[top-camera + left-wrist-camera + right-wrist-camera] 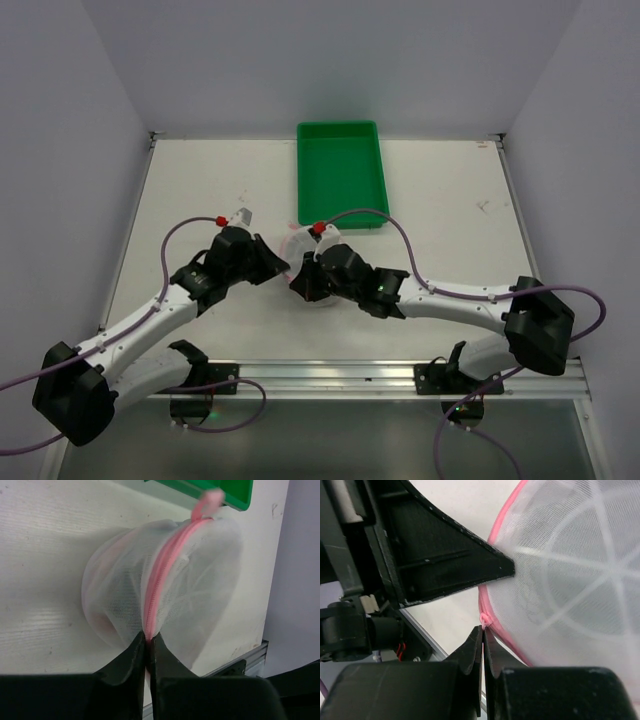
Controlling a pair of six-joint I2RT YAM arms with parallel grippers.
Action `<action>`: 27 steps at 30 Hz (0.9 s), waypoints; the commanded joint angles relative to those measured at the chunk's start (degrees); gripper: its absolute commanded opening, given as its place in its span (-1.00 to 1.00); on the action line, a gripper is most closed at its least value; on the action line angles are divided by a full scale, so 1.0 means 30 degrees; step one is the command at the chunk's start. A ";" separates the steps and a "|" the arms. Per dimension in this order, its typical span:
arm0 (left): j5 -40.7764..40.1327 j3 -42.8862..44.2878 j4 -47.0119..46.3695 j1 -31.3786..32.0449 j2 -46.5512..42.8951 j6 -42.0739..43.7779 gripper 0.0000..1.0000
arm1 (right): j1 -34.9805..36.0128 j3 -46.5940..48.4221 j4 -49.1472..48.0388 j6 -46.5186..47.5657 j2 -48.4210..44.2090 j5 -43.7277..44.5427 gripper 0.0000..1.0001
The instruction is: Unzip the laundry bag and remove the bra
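Observation:
The laundry bag (297, 250), white mesh with pink zipper trim, lies on its side between my two grippers, just in front of the green tray. In the left wrist view the laundry bag (200, 580) fills the middle, and my left gripper (148, 637) is shut on its pink zipper band (157, 580). My right gripper (483, 626) is shut on the small pink zipper pull (484, 618) at the rim of the laundry bag (570, 580). From above, the left gripper (283, 268) and right gripper (300, 281) meet at the bag. The bra cannot be made out through the mesh.
A green tray (340, 215) lies behind the bag at the table's middle back; its corner (235, 495) shows past the bag. A pink hanging loop (209, 502) sticks up from the bag. The left gripper's black finger (450, 555) sits close beside the right one. A metal rail (330, 375) edges the near side.

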State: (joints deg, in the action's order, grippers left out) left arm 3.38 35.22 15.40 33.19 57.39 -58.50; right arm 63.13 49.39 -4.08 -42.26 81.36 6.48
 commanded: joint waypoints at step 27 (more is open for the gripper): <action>0.3151 0.7975 -0.0036 -0.1248 0.6358 0.6993 0.29 | -0.0334 -0.0644 0.1480 0.0965 -0.2722 -0.1581 -1.00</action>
State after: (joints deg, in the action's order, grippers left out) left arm 10.24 56.23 15.92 30.35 75.22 -37.89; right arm 60.51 43.48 9.43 -35.99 69.65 2.42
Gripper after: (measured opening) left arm 0.568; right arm 0.007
